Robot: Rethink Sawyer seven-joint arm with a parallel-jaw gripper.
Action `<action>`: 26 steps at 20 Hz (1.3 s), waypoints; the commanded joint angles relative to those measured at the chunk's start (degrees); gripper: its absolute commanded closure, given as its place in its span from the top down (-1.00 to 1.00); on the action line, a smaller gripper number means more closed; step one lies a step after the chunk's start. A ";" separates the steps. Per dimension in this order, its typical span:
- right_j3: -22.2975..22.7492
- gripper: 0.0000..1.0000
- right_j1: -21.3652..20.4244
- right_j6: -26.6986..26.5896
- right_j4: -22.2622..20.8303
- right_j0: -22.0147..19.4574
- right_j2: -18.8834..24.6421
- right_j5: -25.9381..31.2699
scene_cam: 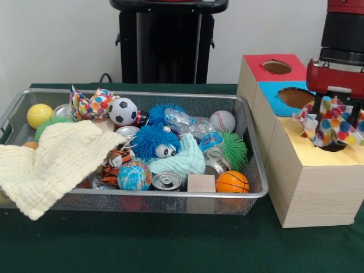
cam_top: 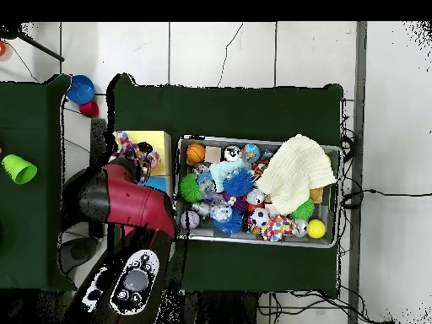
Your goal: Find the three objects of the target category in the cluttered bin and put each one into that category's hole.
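Front view: fingers (scene_cam: 335,114) hold confetti cloth (scene_cam: 327,124) over yellow hole (scene_cam: 333,147); no writing legible

A big pale-yellow waffle cloth (scene_cam: 54,162) drapes over one end's rim, near a yellow ball (scene_cam: 39,115) and a black-and-white soccer ball (scene_cam: 123,111). A mint-green cloth (scene_cam: 183,161) lies mid-clutter beside a fuzzy blue spiky ball with eyes (scene_cam: 153,142), a globe-printed ball (scene_cam: 135,176), a crushed silver can (scene_cam: 167,181), a plain wooden cube (scene_cam: 201,183) and a small orange basketball (scene_cam: 232,182). A white baseball (scene_cam: 222,120) sits toward the back, all on the dark green bench (scene_cam: 142,244).
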 commanded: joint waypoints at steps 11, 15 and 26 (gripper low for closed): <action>2.63 1.00 2.12 11.11 -2.63 2.26 -2.93 8.05; 2.37 1.00 1.59 11.29 -2.31 2.73 -3.39 10.40; 1.48 -1.00 -0.36 9.39 -2.50 1.35 -1.60 13.21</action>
